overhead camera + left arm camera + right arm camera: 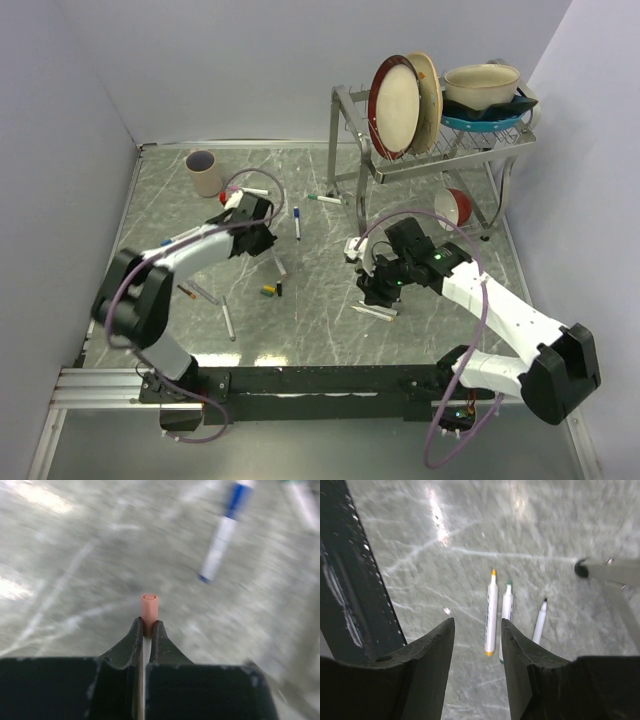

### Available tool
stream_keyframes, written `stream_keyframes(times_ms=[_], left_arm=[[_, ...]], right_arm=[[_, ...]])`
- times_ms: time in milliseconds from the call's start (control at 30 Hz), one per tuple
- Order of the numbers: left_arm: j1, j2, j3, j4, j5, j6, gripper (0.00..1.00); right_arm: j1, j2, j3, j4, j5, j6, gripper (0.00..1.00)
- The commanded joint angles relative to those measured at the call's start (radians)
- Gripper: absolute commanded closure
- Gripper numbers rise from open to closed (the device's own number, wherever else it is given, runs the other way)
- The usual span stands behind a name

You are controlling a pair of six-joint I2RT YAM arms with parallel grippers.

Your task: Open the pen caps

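Caps on these thin markers look light, hard and slick, held on by a snug fit alone, so I judge they will pop off with a straight pull along the barrel rather than a twist or a bend. A squeeze across the short round sides should hold one, though smooth plastic may slip from a weak grip.

My left pincer (148, 625) is pressed together on a white pen (146, 642), gripping at the foot of its pink cap (150, 605), which pokes out beyond my fingertips and is free to be taken. That pen is lifted above the surface (320, 270). My right pincer (477, 625) is spread with nothing between its jaws, hanging over three uncapped pens (507, 607) that lie side by side. A blue-capped pen (297, 220) lies near my left pincer, and a few loose caps (268, 291) lie between my arms.

The surface is grey, veined like marble, and glossy enough to throw back the lights; a round pen could roll on it. Plain pale walls close it in. A dish rack (350, 150) with plates and a bowl stands at the far right, and a cup (204, 172) at the far left.
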Motion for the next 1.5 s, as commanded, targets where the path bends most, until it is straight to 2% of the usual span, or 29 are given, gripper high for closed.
stream_keyframes(times_ms=[0, 133, 167, 233, 267, 367, 400, 500, 567, 600, 633, 733, 833, 1033, 1133, 1167, 1200, 1233, 1267, 1300, 1367, 1467], left_arm=[[-0.022, -0.246, -0.232, 0.348, 0.172, 0.018, 0.99], [-0.053, -0.399, -0.407, 0.595, 0.275, -0.030, 0.99], [-0.062, -0.423, -0.437, 0.674, 0.280, -0.039, 0.99], [-0.096, -0.486, -0.515, 0.737, 0.280, -0.073, 0.99], [-0.107, -0.506, -0.538, 0.770, 0.266, -0.084, 0.99], [-0.157, -0.582, -0.618, 0.856, 0.226, -0.117, 0.99], [-0.168, -0.619, -0.653, 0.897, 0.226, -0.128, 0.99], [-0.203, -0.680, -0.713, 0.938, 0.149, -0.137, 0.99], [-0.225, -0.701, -0.730, 0.960, 0.136, -0.137, 0.99], [-0.229, -0.714, -0.750, 0.971, 0.119, -0.141, 0.99], [-0.237, -0.720, -0.759, 0.995, 0.113, -0.144, 0.99], [-0.243, -0.725, -0.774, 1.018, 0.106, -0.148, 0.99], [-0.246, -0.714, -0.773, 1.040, 0.120, -0.144, 0.99], [-0.249, -0.716, -0.779, 1.084, 0.134, -0.139, 0.99], [-0.248, -0.728, -0.782, 1.087, 0.134, -0.131, 0.99], [-0.249, -0.728, -0.787, 1.087, 0.132, -0.130, 0.97], [-0.249, -0.731, -0.788, 1.087, 0.132, -0.128, 0.92], [-0.249, -0.733, -0.791, 1.089, 0.131, -0.133, 0.82], [-0.249, -0.737, -0.799, 1.092, 0.128, -0.137, 0.61], [-0.249, -0.740, -0.802, 1.094, 0.126, -0.139, 0.52], [-0.249, -0.751, -0.811, 1.110, 0.129, -0.128, 0.40], [-0.249, -0.765, -0.813, 1.104, 0.128, -0.124, 0.37]], right_arm=[[0.034, -0.111, 0.002, 0.080, -0.096, 0.015, 0.48], [0.112, -0.126, 0.020, 0.155, -0.091, 0.049, 0.43], [0.126, -0.128, 0.022, 0.229, -0.078, 0.072, 0.40], [0.187, -0.111, 0.037, 0.299, -0.084, 0.133, 0.24], [0.210, -0.088, 0.054, 0.333, -0.090, 0.147, 0.22], [0.262, 0.052, 0.145, 0.383, -0.087, 0.297, 0.17], [0.267, 0.085, 0.163, 0.400, -0.072, 0.393, 0.15], [0.279, 0.170, 0.208, 0.449, -0.062, 0.500, 0.11], [0.279, 0.182, 0.206, 0.511, -0.010, 0.577, 0.09], [0.279, 0.187, 0.203, 0.528, 0.026, 0.673, 0.09], [0.279, 0.199, 0.198, 0.542, 0.127, 0.719, 0.08], [0.279, 0.230, 0.186, 0.558, 0.194, 0.793, 0.09], [0.281, 0.251, 0.168, 0.588, 0.166, 0.812, 0.13], [0.279, 0.307, 0.180, 0.580, 0.102, 0.809, 0.37], [0.281, 0.310, 0.183, 0.582, 0.056, 0.790, 0.64], [0.281, 0.308, 0.186, 0.577, 0.045, 0.777, 0.91], [0.282, 0.311, 0.189, 0.572, 0.036, 0.770, 1.00], [0.281, 0.311, 0.198, 0.560, 0.034, 0.766, 1.00], [0.281, 0.313, 0.203, 0.551, 0.028, 0.753, 1.00], [0.281, 0.313, 0.208, 0.545, 0.025, 0.749, 1.00], [0.279, 0.311, 0.206, 0.540, 0.013, 0.737, 1.00], [0.281, 0.311, 0.203, 0.536, -0.013, 0.726, 1.00]])
